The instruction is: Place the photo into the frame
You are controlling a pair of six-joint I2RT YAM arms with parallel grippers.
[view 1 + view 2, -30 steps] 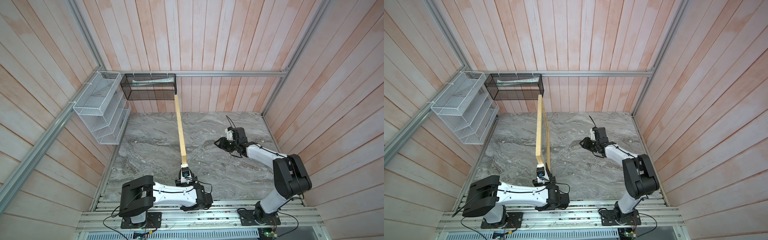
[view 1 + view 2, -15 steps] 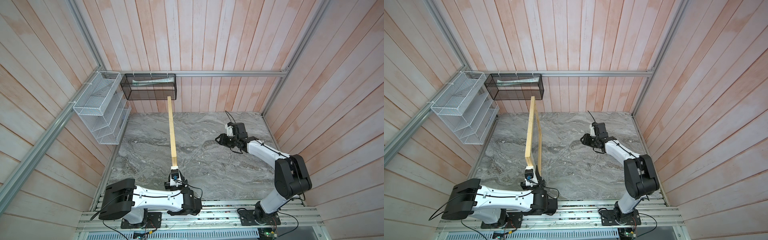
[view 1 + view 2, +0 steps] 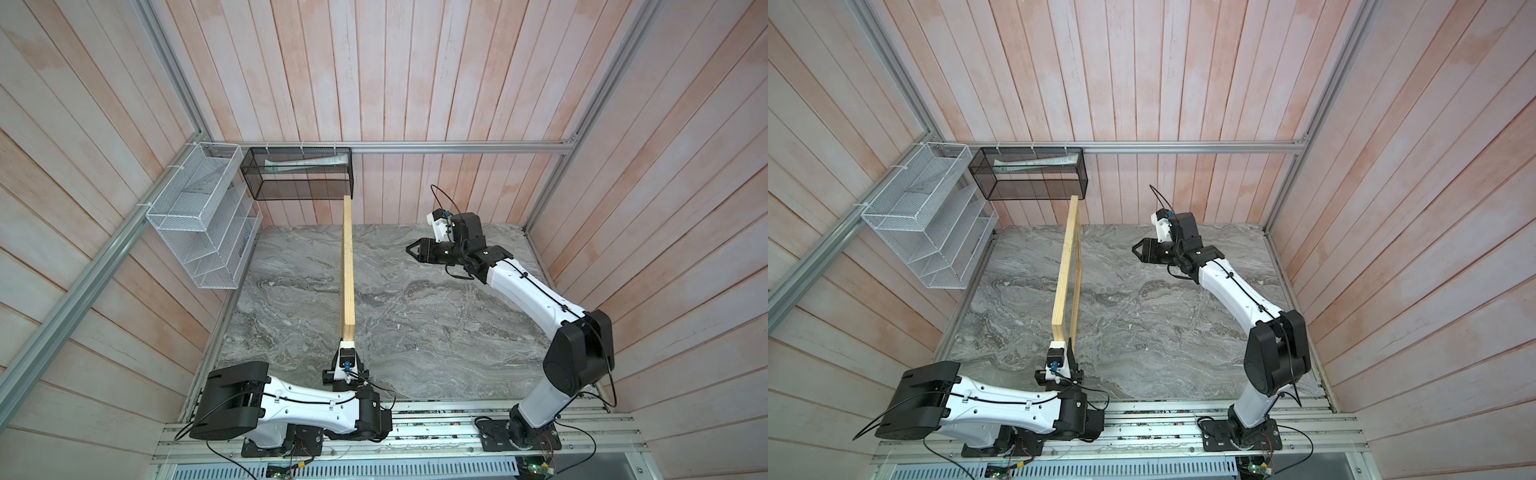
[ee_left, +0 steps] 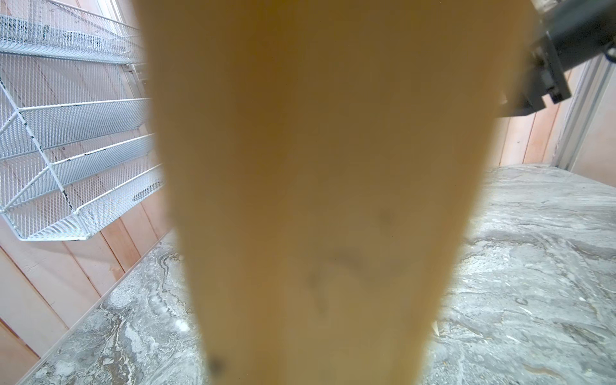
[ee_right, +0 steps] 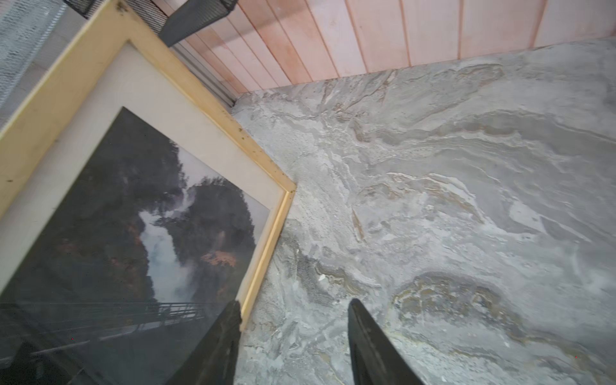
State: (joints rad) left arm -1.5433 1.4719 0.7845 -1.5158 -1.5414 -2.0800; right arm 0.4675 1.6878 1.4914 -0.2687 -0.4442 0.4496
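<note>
The frame (image 3: 347,266) (image 3: 1064,266) of pale wood stands upright on its edge across the marble table. My left gripper (image 3: 347,338) (image 3: 1059,344) is shut on its near end. The frame's wood (image 4: 316,166) fills the left wrist view as a blur and hides the jaws. In the right wrist view the frame (image 5: 206,96) holds the photo (image 5: 133,216), a white waterfall among dark hills, behind a white mat (image 5: 186,126). My right gripper (image 3: 411,249) (image 3: 1136,249) (image 5: 293,301) hovers open to the right of the frame, with nothing between its fingers.
A white wire rack (image 3: 199,232) hangs on the left wall, and a black mesh basket (image 3: 299,174) holding papers hangs on the back wall near the frame's far end. The grey marble table (image 3: 436,332) is bounded by wooden walls on three sides.
My right gripper has opened wider and moved toward the back and left. My left arm has swung the upright frame slightly to the left.
</note>
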